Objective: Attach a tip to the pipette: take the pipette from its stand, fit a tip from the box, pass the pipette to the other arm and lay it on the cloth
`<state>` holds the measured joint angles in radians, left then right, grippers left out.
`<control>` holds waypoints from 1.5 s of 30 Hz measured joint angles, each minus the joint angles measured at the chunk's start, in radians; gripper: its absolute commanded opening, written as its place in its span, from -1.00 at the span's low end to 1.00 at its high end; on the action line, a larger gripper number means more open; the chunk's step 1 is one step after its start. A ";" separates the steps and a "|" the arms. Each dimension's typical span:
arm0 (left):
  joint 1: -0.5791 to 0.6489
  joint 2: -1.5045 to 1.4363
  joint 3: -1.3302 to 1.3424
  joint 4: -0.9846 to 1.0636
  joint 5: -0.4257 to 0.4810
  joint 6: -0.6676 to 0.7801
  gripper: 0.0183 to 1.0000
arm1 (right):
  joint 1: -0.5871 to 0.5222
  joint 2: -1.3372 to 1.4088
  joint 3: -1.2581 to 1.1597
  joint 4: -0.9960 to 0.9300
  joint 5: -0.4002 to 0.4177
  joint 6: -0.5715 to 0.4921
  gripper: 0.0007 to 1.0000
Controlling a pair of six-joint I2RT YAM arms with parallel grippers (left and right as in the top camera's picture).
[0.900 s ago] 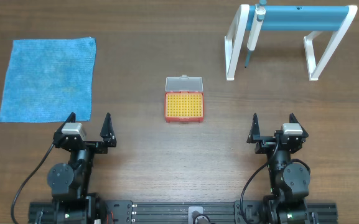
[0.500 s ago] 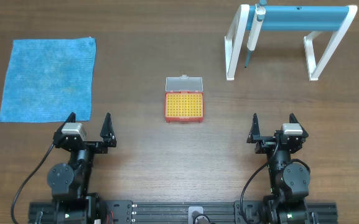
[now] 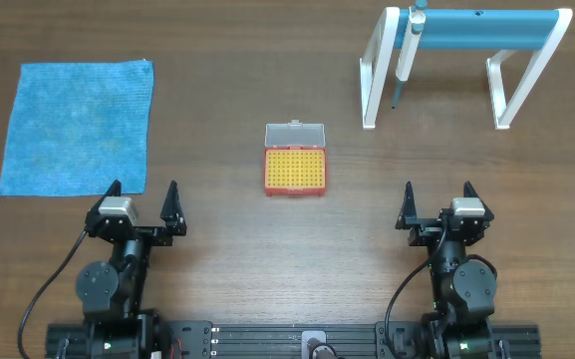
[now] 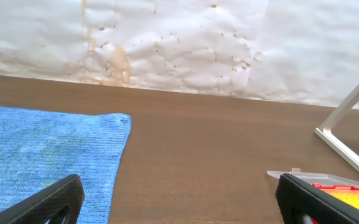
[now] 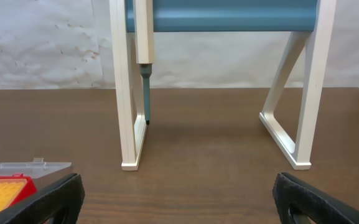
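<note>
The left gripper (image 3: 143, 187) and right gripper (image 3: 437, 187) both gape wide and empty, while the pipette (image 3: 407, 52) hangs upright in its stand (image 3: 486, 30)

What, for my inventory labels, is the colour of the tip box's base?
Orange-red tip box base, clearest in the top view.

**Clearance: two obstacles, open lanes around both**

The right gripper (image 3: 437, 187) has bare table (image 3: 227, 80) straight ahead up to the stand (image 3: 476, 30). The stand's white legs flank the gap under the blue bar. The pipette (image 3: 405, 62) hangs just inside the left leg, its tip off the table. The tip box (image 3: 294, 170) sits mid-table with its lid folded back and passable room on both sides. The cloth (image 3: 76, 128) lies flat just ahead of the left gripper (image 3: 143, 187).
</note>
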<state>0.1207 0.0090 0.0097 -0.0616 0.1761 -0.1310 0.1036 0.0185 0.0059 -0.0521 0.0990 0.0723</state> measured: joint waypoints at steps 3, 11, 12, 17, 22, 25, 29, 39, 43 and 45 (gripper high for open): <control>0.000 0.000 0.000 0.000 0.000 0.000 0.99 | 0.000 0.000 0.000 0.000 0.000 0.000 0.97; 0.000 0.000 0.000 0.000 0.000 0.000 1.00 | 0.000 0.000 0.000 0.006 0.000 0.000 0.97; 0.000 0.000 0.000 0.000 0.000 0.000 1.00 | 0.000 0.000 0.000 0.014 0.000 0.000 0.97; 0.000 0.000 0.000 0.000 0.000 0.000 0.99 | 0.000 0.000 0.000 0.037 0.000 0.025 0.96; 0.000 0.000 0.000 0.000 0.000 0.000 0.99 | 0.000 0.082 0.000 0.140 0.000 0.112 0.97; 0.000 0.000 0.000 0.001 0.000 0.000 1.00 | 0.000 0.254 0.006 0.288 0.000 0.137 0.97; 0.000 -0.001 0.000 0.000 0.000 0.000 1.00 | 0.009 0.546 0.073 0.494 0.000 0.130 0.97; 0.000 -0.001 0.000 0.000 0.000 0.000 1.00 | 0.021 1.233 0.329 1.071 0.000 -0.031 0.97; 0.000 -0.001 0.000 0.000 0.000 0.000 0.99 | 0.021 1.386 0.389 1.136 0.000 -0.084 0.97; 0.000 -0.001 0.000 0.000 0.000 0.000 0.99 | 0.021 1.439 0.427 1.138 0.003 -0.102 0.97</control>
<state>0.1207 0.0082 0.0097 -0.0616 0.1761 -0.1307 0.1249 1.4574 0.4328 1.0855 0.1024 -0.0296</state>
